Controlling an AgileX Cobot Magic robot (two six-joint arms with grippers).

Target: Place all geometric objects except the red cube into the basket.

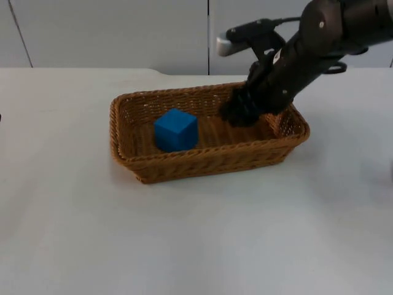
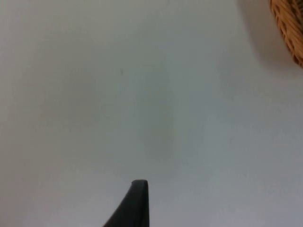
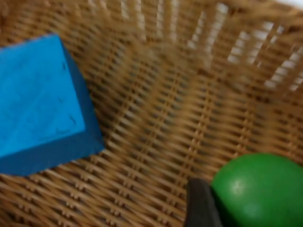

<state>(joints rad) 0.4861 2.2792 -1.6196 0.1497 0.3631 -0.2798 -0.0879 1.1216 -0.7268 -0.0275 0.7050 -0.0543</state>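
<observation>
1. While lit evenly: white worktop (image 1: pixel 196 246), ending at grey partition wall (image 1: pixel 110 31). Bare surface under left wrist view.
2. Woven wicker basket (image 1: pixel 132 161), rectangular, resting flat on worktop near centre, long side running across top view. One corner of rim (image 2: pixel 289 28) caught in left wrist view, sitting on worktop.
3. Right arm (image 1: pixel 325 37) reaching down from upper right of top view into right end of basket.
4. Blue cube (image 1: pixel 175 129) inside basket, left of centre, resting on woven floor, clear of walls. Same cube (image 3: pixel 40 104) in right wrist view, near but apart from green sphere.
5. Right end effector (image 1: pixel 241 112) down inside basket, close to back wall at right end. One black fingertip (image 3: pixel 201 203) touching green sphere. Clenched on it or released: cannot tell, second finger hidden.
6. Green sphere (image 3: pixel 258 189), smooth and glossy, at right end effector, low over or on basket floor; contact with floor not resolvable. Hidden behind end effector in top view.
7. Left end effector: one black fingertip (image 2: pixel 135 203) above bare worktop, well off to left of basket, well apart from cube. Waiting. Clenched or released: cannot tell.
</observation>
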